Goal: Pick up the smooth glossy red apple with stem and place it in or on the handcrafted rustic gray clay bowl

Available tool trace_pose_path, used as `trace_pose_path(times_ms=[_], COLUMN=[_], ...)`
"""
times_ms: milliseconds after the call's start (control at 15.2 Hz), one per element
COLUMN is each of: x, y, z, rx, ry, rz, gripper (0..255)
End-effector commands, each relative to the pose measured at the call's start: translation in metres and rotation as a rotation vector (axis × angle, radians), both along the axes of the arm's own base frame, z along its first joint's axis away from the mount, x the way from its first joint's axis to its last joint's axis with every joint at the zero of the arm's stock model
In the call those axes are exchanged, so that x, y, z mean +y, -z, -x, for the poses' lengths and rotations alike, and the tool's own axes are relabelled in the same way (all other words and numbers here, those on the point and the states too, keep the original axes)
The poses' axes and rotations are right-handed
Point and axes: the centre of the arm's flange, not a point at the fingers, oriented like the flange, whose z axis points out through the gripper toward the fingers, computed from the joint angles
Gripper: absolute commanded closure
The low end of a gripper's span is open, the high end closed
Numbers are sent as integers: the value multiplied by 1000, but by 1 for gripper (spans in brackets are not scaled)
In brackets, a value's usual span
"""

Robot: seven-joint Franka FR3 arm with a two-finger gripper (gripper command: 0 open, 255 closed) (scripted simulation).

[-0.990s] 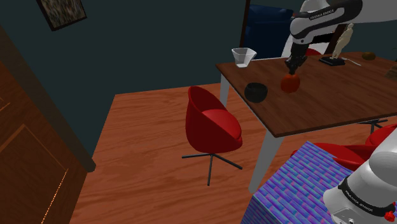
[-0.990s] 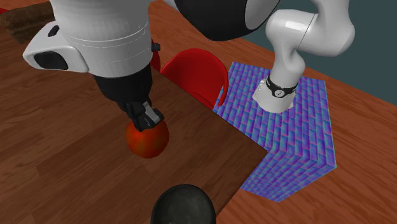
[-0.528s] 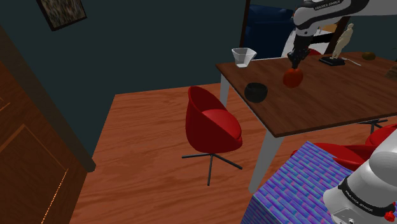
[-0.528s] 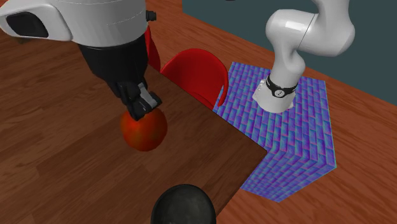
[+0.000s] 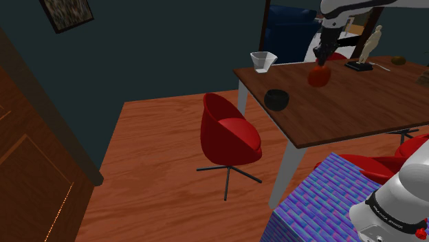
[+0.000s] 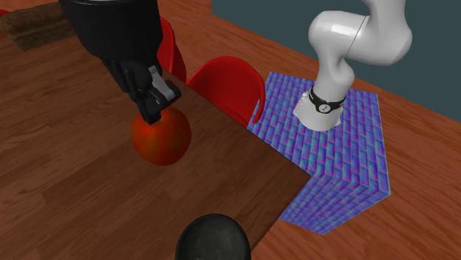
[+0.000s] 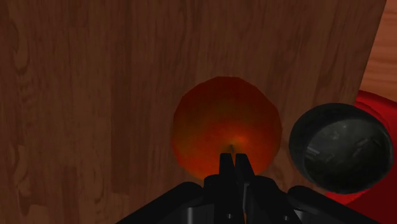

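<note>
Wooden table (image 5: pixel 344 110), dark-topped, carries the whole job. A red chair (image 5: pixel 230 137) stands on the floor just off its near edge, below the corner where the dark bowl (image 5: pixel 276 100) sits. The bowl is glossy and close to black (not the gray the task words promise) and stands near the table edge, well apart from the apple in the shoulder view. The apple (image 6: pixel 159 139) is red-orange. It hangs under the gripper (image 6: pixel 155 103) and, by its height in the shoulder view, looks clear of the tabletop. In the wrist view the fingers (image 7: pixel 226 168) are drawn almost together, pinching the very crown of the apple (image 7: pixel 226 127) around the stem dimple, with the bowl (image 7: pixel 340 147) off to one side and beyond it. Main risk, as judged: a narrow pinch on a smooth round top leaves the fruit's bulk hanging below, so a quick sideways carry could make it swing, rotate or slip free. A drop short of the bowl would likely roll toward the edge and off onto the chair or floor. Second risk: releasing off-centre or from too high could bounce the apple off the rim or nudge the bowl toward the edge.
</note>
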Motion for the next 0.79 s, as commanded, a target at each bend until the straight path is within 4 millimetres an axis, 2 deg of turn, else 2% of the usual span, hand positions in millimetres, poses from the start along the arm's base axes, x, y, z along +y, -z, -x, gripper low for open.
trace_pose_path(times_ms=[0, 132, 726], x=[-1, -1, 79], y=[-11, -19, -64], z=[0, 1, -75], rx=[0, 0, 0], ry=[0, 0, 0], rz=[0, 0, 0], gripper=[255, 255, 255])
